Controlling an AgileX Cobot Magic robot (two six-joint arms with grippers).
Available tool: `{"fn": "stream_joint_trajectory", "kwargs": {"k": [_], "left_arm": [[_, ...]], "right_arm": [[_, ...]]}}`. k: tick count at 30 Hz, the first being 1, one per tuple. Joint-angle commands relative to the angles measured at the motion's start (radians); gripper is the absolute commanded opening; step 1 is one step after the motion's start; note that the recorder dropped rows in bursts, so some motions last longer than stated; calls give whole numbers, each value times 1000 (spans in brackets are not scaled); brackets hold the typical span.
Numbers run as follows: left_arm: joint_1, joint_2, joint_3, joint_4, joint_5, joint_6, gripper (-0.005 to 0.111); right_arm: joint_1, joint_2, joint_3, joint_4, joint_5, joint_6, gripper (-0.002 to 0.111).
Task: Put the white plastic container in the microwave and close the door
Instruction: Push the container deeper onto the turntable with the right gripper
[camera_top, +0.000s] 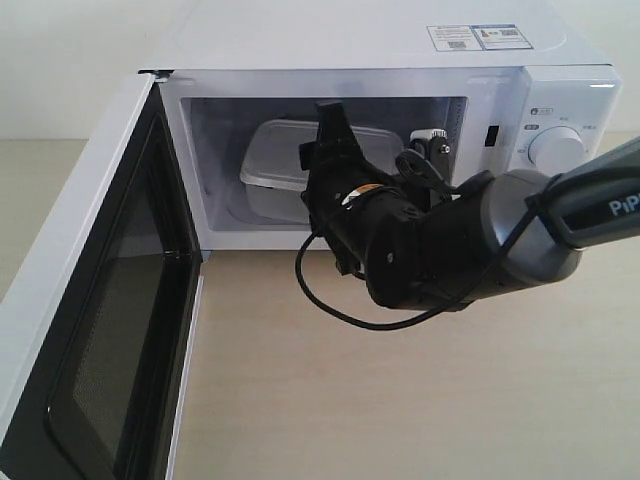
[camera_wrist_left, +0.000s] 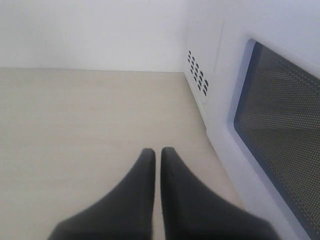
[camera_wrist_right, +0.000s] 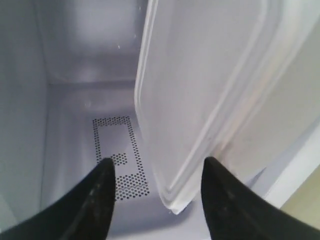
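Observation:
The white microwave (camera_top: 380, 40) stands with its door (camera_top: 90, 330) swung wide open to the left. The white plastic container (camera_top: 270, 160) rests inside the cavity, toward its left. My right gripper (camera_top: 380, 140) is at the cavity mouth, just in front of the container. In the right wrist view this gripper (camera_wrist_right: 158, 162) is open. A corner of the container (camera_wrist_right: 200, 90) lies between its fingers, touching neither. My left gripper (camera_wrist_left: 157, 151) is shut and empty above the table, beside the door's outer window (camera_wrist_left: 280, 130). The exterior view does not show it.
The open door covers the table's left side. A black cable (camera_top: 330, 305) loops below the right wrist. The dial (camera_top: 555, 148) sits on the right panel. Bare light wooden table (camera_top: 400, 400) extends in front. Side vents (camera_wrist_left: 197, 75) show near the left gripper.

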Motion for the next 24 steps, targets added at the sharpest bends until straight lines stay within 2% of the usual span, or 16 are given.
{"fn": "stream_joint_trajectory", "kwargs": {"k": [1,5,9,10,11,12,13,17,20,24], "left_arm": [[-8,-3,3,1,0,-9,4],[-8,-3,3,1,0,-9,4],[-8,-3,3,1,0,-9,4],[-8,-3,3,1,0,-9,4],[-8,-3,3,1,0,-9,4],[-8,-3,3,1,0,-9,4],[-8,-3,3,1,0,-9,4],[-8,-3,3,1,0,-9,4],[-8,-3,3,1,0,-9,4],[-8,-3,3,1,0,-9,4]], "right_arm": [[-1,-4,-4,-60,-8,-18,51],[1,-46,52,-191,5,-27,51],[-1,-131,193,-208,-13,-226,50],[-1,-156,229,-208,9,-376,42],[-1,-162,247,-210,45,-555,25],[-1,-162,247,-216,72,-657,16],[-1,-160,247,-230,94,-838,0],[-1,-158,243,-232,31,-1134,0],[-1,-158,226,-215,28,-1230,0],[-1,-122,216,-153,-7,-1251,0]]}}
